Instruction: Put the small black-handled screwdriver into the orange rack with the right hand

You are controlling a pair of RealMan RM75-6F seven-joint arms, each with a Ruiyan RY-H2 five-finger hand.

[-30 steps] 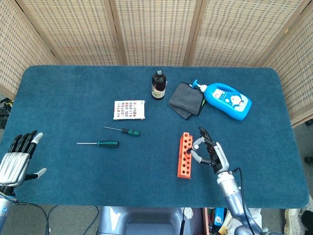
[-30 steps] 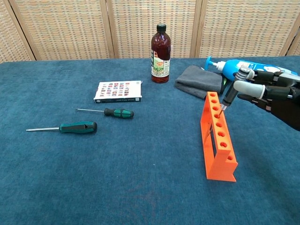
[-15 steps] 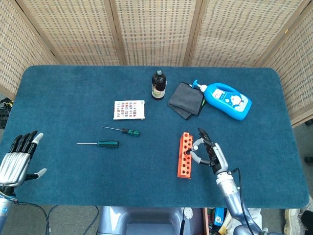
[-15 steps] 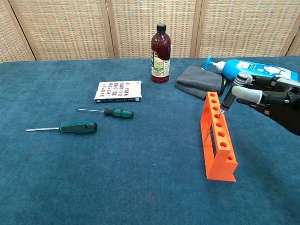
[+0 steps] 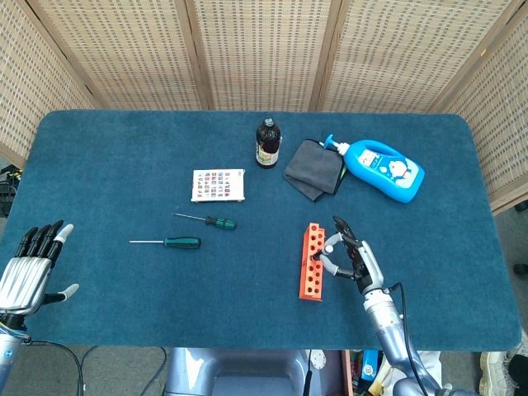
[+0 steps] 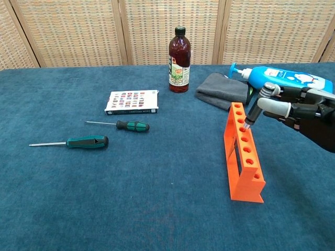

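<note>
The right hand (image 6: 301,112) pinches the small black-handled screwdriver (image 6: 254,111), its tip apparently entering the orange rack (image 6: 243,154) just below.

A blue carpeted tabletop (image 5: 124,157) is ringed by woven screens (image 5: 256,49) with wooden frames, evenly lit.

My head view looks steeply down from high and far over the blue felt-covered table (image 5: 124,165). My chest view sits low and close, facing forward; both share the upright orange plastic rack (image 5: 311,262) (image 6: 242,154) just left of my right hand (image 5: 353,257) (image 6: 301,112).
</note>
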